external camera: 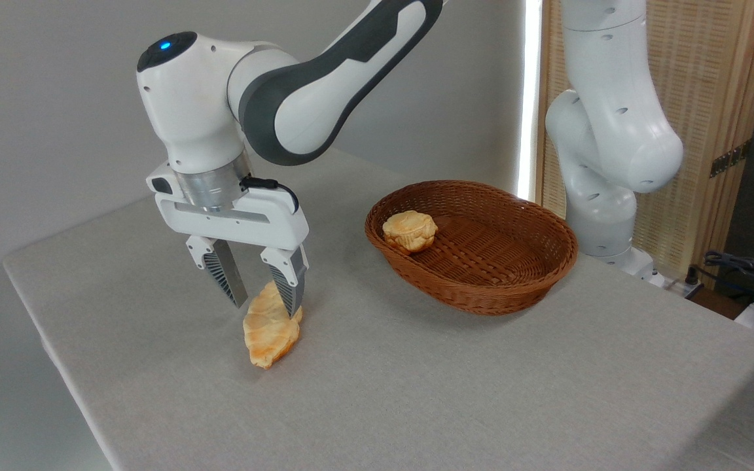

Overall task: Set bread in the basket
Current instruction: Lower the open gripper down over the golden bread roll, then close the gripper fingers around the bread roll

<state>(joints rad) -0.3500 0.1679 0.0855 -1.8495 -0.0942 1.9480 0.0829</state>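
lying on the grey table [455, 386] well to the left of the basket [475, 288], the bread [271, 330] is a golden-orange, leaf-shaped pastry with pointed ends and ridged segments. the gripper [266, 302] stands over its far end with jaws apart, one finger to each side, the right one at or against the crust; nothing is clamped yet. to do the grasp well, i judge it should centre lower across the pastry's width and close gently, since the crust looks likely to crush or slip. the basket, reddish-brown wicker, already holds a small round bun [410, 231] at its left end, leaving room to the right.
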